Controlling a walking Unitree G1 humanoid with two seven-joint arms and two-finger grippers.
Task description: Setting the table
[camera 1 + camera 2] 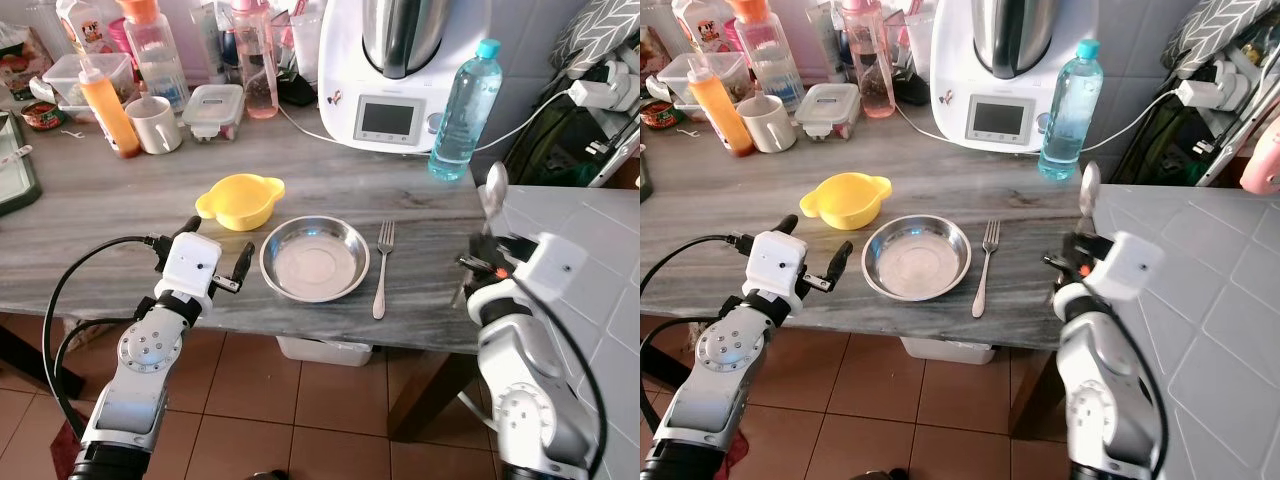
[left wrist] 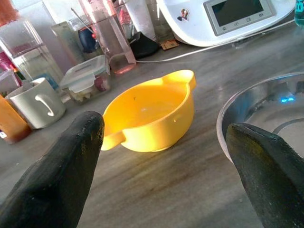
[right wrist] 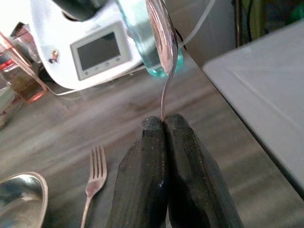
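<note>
Surface: grey wood-grain tabletop [image 1: 120, 200], cluttered along the back, with the place setting near its front edge.
Plate: round shallow stainless-steel plate [image 1: 314, 259], lying flat at the centre of the setting.
Fork: plain steel fork [image 1: 382, 265], lying just beside the plate on the robot's right, tines pointing away from the robot.
Bowl: small yellow plastic bowl with two ear-shaped handles [image 1: 239, 200], behind and to the left of the plate, apart from it.
Spoon: polished steel spoon [image 1: 491, 195], held upright with its bowl uppermost, over the tabletop's right end, near the clear blue-capped plastic water bottle [image 1: 464, 112].
Right gripper [image 3: 164, 124]: pinched tight on the spoon's handle, both black fingers pressed together around the thin stem.
Left gripper [image 1: 215, 258]: spread wide and holding nothing, low over the tabletop left of the plate, aimed towards the yellow bowl.
Background: white kitchen machine with a small screen [image 1: 392, 75], white mug [image 1: 155, 124], orange sauce bottle [image 1: 106, 102], lidded container [image 1: 214, 110].
Step in hand (judged): placing the spoon beside the fork.
Handling advice: tip the spoon from upright to flat before lowering it; set it parallel to the fork, on the fork's outer side, well inside the tabletop's right edge; let go only once the handle rests on the surface. The stem is thin and may swivel between the fingers.
Uncertain: whether the spoon's lower end touches the tabletop cannot be judged from these angles.
</note>
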